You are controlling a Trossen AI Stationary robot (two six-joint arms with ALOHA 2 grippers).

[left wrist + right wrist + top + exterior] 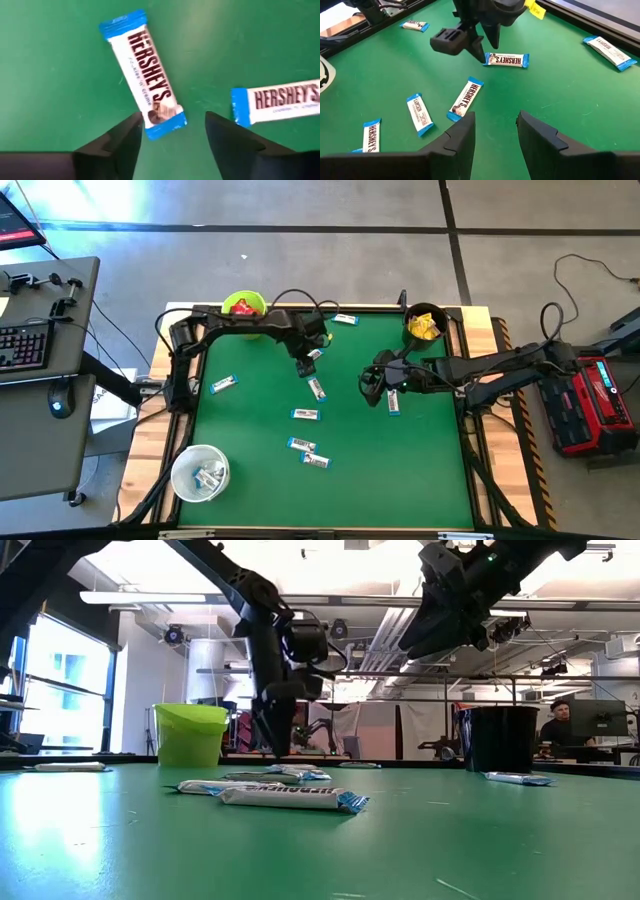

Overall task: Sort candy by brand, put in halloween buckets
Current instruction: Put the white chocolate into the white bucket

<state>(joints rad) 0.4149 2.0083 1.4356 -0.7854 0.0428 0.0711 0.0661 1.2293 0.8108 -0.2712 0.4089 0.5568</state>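
Eight slim white-and-blue bars lie loose on the green table [430, 470], most of them scattered around the two grippers. The left gripper [307, 366] hangs low over the mat, its fingers [120, 145] spread apart and holding nothing; one bar [144, 75] lies flat directly ahead of the fingertips, its near end just between them (the wrapper reads HERSHEY'S), and a second bar [277, 102] lies just beside the other finger, apart from it. In the high view these two bars sit at the left gripper's tip [314, 355] and just below it [317, 388]. The right gripper [369, 388] hovers above the table, well clear of the surface in the low view [425, 635], with its fingers [462, 137] parted and empty; a bar [393, 401] lies just beside it. Further bars lie beyond the left gripper toward the table's front [305, 414], [302, 445], [316, 461], one lies off to its outer side [224, 384], and one rests near the rear edge [346, 319]. The lime green bucket [243, 307] stands behind the left gripper with red packets inside; the black bucket [426, 323] stands behind the right gripper with yellow packets inside; the white bucket [200, 473] stands at the front corner, well apart from both grippers, holding white-and-blue bars.
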